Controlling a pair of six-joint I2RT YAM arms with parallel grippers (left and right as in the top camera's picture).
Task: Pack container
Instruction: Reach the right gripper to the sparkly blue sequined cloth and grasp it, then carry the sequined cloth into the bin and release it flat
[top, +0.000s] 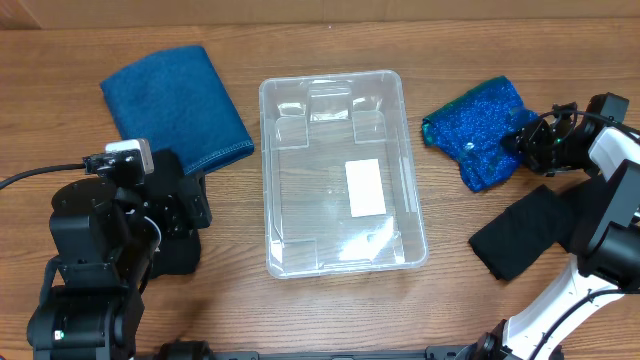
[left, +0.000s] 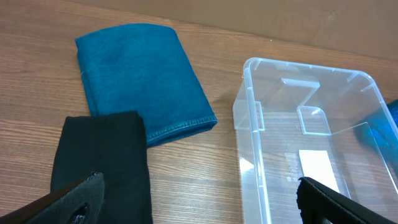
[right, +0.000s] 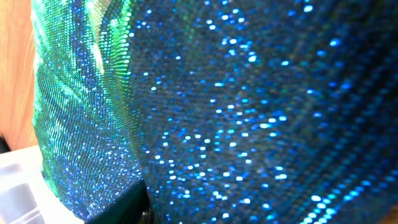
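The container (top: 266, 150) is a clear rectangular bin with a white label on its bottom, standing at the table's middle with nothing in it. It also shows in the left wrist view (left: 249, 106). My left gripper (left: 199, 208) is open and empty, high over the table between a black cloth (left: 102, 162) and the container's left wall. My right gripper (top: 530, 140) is at the right edge of a blue sequin cloth (top: 478, 130). That cloth (right: 249, 93) fills the right wrist view; one finger shows at the lower left and the other is hidden, with the cloth between them.
A folded blue towel (top: 175, 105) lies at the back left and also shows in the left wrist view (left: 140, 74). A second black cloth (top: 530, 235) lies at the right, under the right arm. The left arm's base (top: 100, 270) stands at the front left.
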